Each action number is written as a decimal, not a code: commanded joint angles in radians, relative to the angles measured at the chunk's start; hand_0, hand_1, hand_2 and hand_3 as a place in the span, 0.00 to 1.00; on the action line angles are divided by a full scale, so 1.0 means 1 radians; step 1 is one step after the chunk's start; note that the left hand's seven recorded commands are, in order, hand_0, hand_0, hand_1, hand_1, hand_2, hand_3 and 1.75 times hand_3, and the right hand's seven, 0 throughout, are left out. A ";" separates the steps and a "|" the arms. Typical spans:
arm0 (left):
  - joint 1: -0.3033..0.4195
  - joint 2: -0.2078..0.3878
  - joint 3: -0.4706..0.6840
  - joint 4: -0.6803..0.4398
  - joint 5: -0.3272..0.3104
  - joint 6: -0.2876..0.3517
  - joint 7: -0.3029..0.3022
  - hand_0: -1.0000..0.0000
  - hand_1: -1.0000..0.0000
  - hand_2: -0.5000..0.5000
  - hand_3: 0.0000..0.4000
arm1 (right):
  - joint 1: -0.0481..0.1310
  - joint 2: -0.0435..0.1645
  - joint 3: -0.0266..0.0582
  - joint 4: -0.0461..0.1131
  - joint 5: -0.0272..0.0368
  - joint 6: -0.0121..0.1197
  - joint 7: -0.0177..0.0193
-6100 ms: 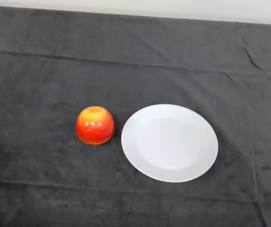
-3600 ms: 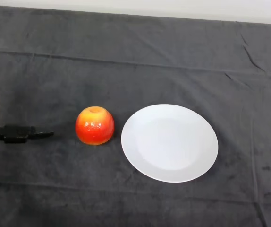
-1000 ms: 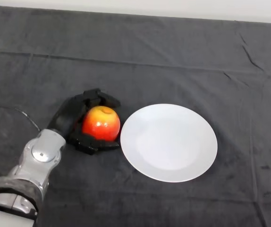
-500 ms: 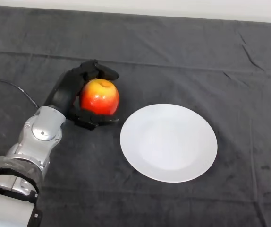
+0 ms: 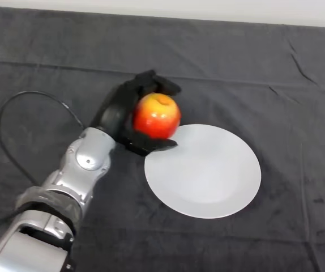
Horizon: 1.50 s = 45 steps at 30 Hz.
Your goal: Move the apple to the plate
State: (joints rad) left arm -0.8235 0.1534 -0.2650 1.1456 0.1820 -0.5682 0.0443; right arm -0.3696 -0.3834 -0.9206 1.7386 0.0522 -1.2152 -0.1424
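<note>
A red and orange apple (image 5: pixel 156 115) is held off the table in my black left hand (image 5: pixel 122 113), whose fingers curl over its top and whose thumb wraps under it. The apple hangs over the upper left rim of the white plate (image 5: pixel 208 175), which lies flat on the dark cloth right of centre. My silver-grey forearm runs down to the lower left corner.
The dark cloth (image 5: pixel 49 85) covers the whole table, with creases along the back and right. A pale wall edge (image 5: pixel 208 11) runs along the top of the view.
My hand closed round the apple where it lay left of the plate, lifted it, and carried it right and toward the far side until it reached the plate's rim.
</note>
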 commanded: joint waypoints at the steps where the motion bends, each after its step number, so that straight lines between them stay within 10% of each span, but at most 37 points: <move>1: -0.037 -0.016 -0.030 -0.044 0.002 -0.033 -0.008 0.00 0.00 0.50 1.00 | 0.113 0.136 -0.0096 0.103 -0.0021 0.068 -0.0024; 45: 0.024 -0.016 -0.567 -0.083 -0.290 -0.009 -0.048 0.00 0.00 0.50 1.00 | 0.113 0.136 -0.0095 0.103 -0.0021 0.068 -0.0022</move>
State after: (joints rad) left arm -0.8071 0.1336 -0.8175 1.0634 -0.0924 -0.5840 0.0064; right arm -0.3709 -0.3877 -0.9206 1.7442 0.0522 -1.2180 -0.1424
